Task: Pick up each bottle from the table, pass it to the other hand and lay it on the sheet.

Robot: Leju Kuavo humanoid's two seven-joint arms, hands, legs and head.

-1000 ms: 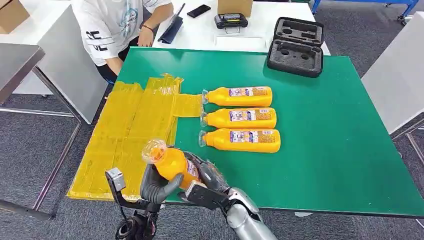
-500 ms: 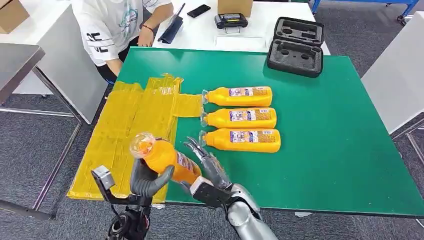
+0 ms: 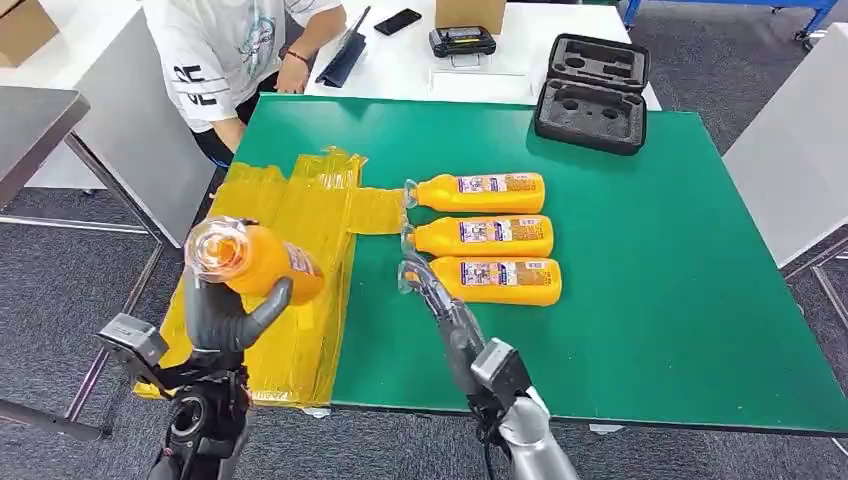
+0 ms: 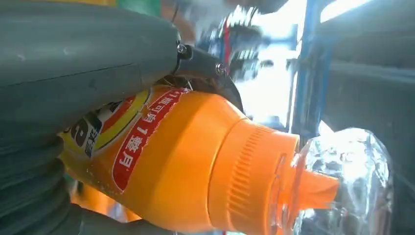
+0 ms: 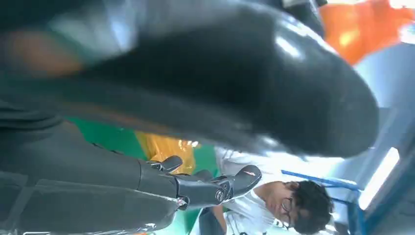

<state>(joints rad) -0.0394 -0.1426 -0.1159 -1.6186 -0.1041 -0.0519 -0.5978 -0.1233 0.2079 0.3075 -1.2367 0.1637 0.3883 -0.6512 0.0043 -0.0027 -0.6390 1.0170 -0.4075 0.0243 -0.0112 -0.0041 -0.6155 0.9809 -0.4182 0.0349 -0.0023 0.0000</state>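
The left robot hand (image 3: 228,312) grips an orange bottle (image 3: 262,262) around its body and holds it aloft, above the yellow sheet (image 3: 270,270) that covers the left side of the green tabletop (image 3: 650,300) and overhangs its left edge. The bottle is tilted steeply in the grasp, its clear cap (image 3: 213,248) pointing up, away from the tabletop's middle and toward the camera. From the left wrist, the thick grey finger wraps over the bottle's red-and-yellow label, with the ribbed orange collar and clear cap beyond it.

The right robot hand (image 3: 440,305) holds nothing; its dark fingers (image 3: 425,283) are stretched out and slightly apart over the tabletop, their tips high above the capped end of the nearest bottle (image 3: 490,280) in a row of three. They do not touch it. That row lies on bare green near the tabletop's middle, each bottle on its side with the cap toward the sheet: a middle bottle (image 3: 485,236) just beyond the nearest, and a farthest bottle (image 3: 480,192) whose cap reaches a strip of the sheet.

An open black foam-lined case (image 3: 592,92) sits at the far edge. A person in a white shirt (image 3: 235,50) sits beyond the far left corner.
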